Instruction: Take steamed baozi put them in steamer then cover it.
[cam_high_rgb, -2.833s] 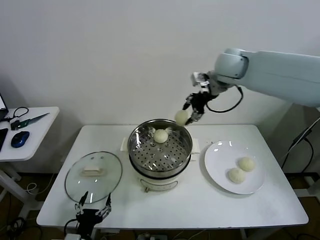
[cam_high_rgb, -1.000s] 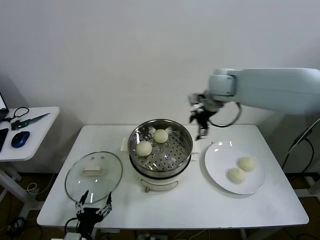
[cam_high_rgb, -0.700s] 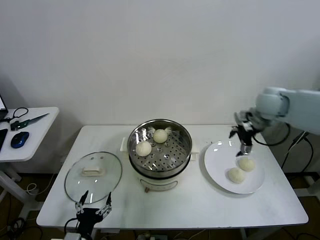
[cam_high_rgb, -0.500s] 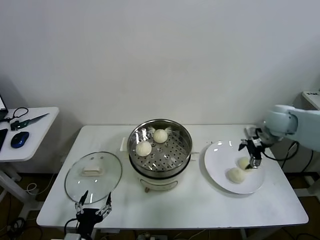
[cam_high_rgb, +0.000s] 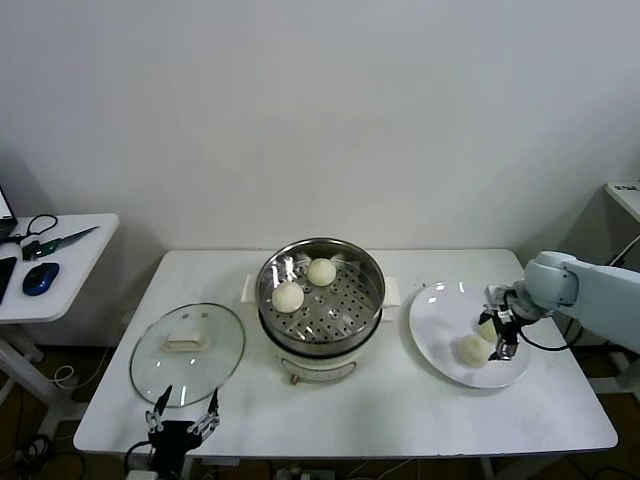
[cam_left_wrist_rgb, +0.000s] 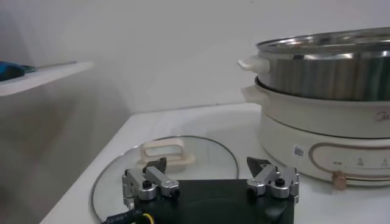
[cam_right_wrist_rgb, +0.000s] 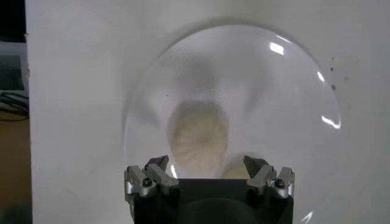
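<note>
The steamer (cam_high_rgb: 320, 318) stands mid-table with two baozi on its tray, one at the left (cam_high_rgb: 288, 296) and one at the back (cam_high_rgb: 321, 271). Two more baozi lie on the white plate (cam_high_rgb: 440, 325), the near one (cam_high_rgb: 472, 349) and the far one (cam_high_rgb: 487, 328). My right gripper (cam_high_rgb: 503, 332) is low over the plate at the far baozi, open and empty. The right wrist view shows it (cam_right_wrist_rgb: 207, 167) open, with one baozi (cam_right_wrist_rgb: 198, 135) beyond the fingertips and another (cam_right_wrist_rgb: 234, 172) at the edge. The glass cover (cam_high_rgb: 187, 352) lies flat at the front left. My left gripper (cam_high_rgb: 183, 425) is parked open before it.
In the left wrist view the cover (cam_left_wrist_rgb: 201, 155) lies just ahead of the open left gripper (cam_left_wrist_rgb: 207, 169), with the steamer (cam_left_wrist_rgb: 329, 79) beyond. A side table (cam_high_rgb: 50, 255) with a mouse and cables stands at the far left. The wall is close behind.
The right gripper let a second baozi go into the steamer, then swung right and came down onto the plate. It now sits lower at the far baozi. The left arm has not moved.
</note>
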